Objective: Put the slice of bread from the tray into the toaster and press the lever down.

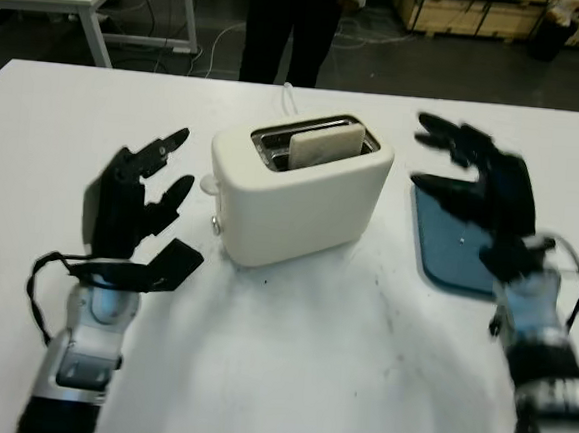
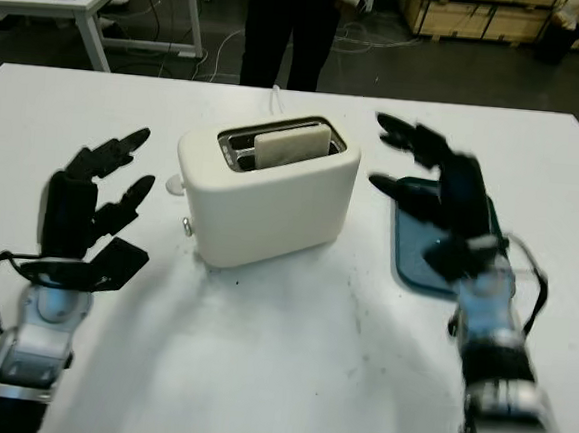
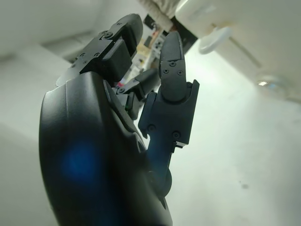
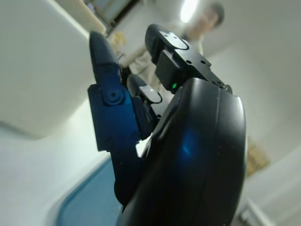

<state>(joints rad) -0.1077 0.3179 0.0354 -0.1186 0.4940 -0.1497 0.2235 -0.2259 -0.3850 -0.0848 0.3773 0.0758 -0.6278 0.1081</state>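
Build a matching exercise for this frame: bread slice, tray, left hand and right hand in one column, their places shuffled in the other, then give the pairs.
1. slice of bread
2. tray
3. left hand
4. right hand

A. open, above the tray
B. standing in a toaster slot
C. open, on the toaster's lever side
D. on the table, nothing lying on it

Pairs: 1-B, 2-D, 3-C, 4-A

Bright overhead light, soft shadows, right hand (image 1: 473, 181) perhaps motion-blurred.
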